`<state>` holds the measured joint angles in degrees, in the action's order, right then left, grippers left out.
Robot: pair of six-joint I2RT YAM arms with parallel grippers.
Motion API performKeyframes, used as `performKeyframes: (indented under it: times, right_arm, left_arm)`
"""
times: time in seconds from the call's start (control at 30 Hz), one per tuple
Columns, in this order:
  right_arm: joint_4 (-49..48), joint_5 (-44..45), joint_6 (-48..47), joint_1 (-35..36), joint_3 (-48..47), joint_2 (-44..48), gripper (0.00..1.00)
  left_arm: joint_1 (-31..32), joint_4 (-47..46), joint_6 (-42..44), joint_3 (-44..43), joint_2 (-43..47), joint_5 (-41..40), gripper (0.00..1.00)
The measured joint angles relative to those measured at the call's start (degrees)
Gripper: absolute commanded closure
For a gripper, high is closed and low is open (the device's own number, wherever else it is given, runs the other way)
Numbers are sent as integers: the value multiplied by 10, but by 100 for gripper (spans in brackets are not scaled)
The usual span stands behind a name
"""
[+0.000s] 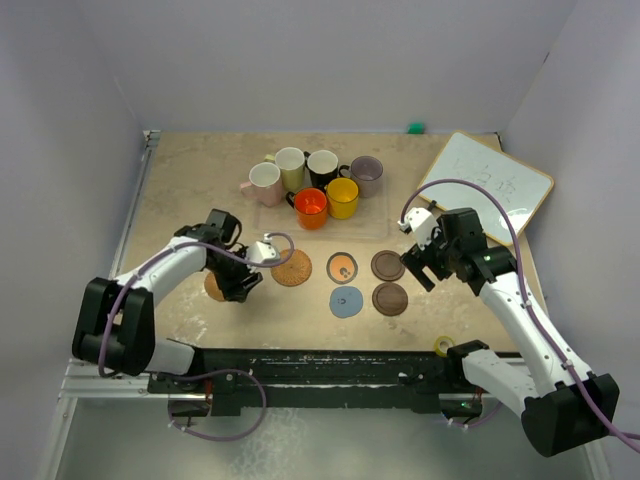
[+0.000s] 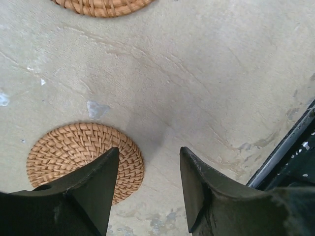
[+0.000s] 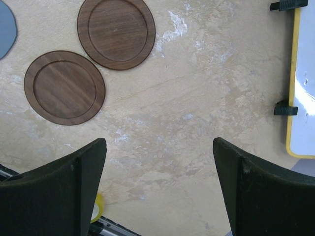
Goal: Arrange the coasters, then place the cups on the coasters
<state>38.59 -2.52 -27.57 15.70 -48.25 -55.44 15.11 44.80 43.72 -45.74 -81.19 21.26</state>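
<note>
Six cups stand bunched at the back: pink (image 1: 265, 182), pale yellow-green (image 1: 290, 168), black (image 1: 323, 168), mauve-grey (image 1: 366, 175), red-orange (image 1: 311, 208) and yellow (image 1: 342, 198). In front lie a woven coaster (image 1: 291, 267), a grey-rimmed orange one (image 1: 342, 267), a blue-grey one (image 1: 346, 301) and two dark brown ones (image 1: 388, 265) (image 1: 390, 298). A second woven coaster (image 2: 74, 152) lies flat at the left; my left gripper (image 2: 149, 153) hangs open over its right edge, holding nothing. My right gripper (image 3: 158, 145) is wide open over bare table, right of the brown coasters (image 3: 64, 87).
A whiteboard (image 1: 487, 185) lies at the right back, its yellow edge (image 3: 295, 83) close to my right gripper. A small yellow tape roll (image 1: 443, 346) sits by the near rail. A green object (image 1: 415, 127) is at the back wall.
</note>
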Motion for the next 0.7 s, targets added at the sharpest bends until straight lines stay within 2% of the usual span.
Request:
performKeyframes:
  times: [0.17,0.33,0.5,0.7]
  right_arm:
    - [2,0,0,0,0,0,9]
    - [2,0,0,0,0,0,9]
    - [1,0,0,0,0,0,9]
    - [1,0,0,0,0,0,9]
  left_arm:
    - [3,14,24,2,70,0,38]
    - [3,38,93,2,127,-35,35]
    - [-8,71,175,1,107,-72,31]
    - [-101,92,294,-31,25,-106,28]
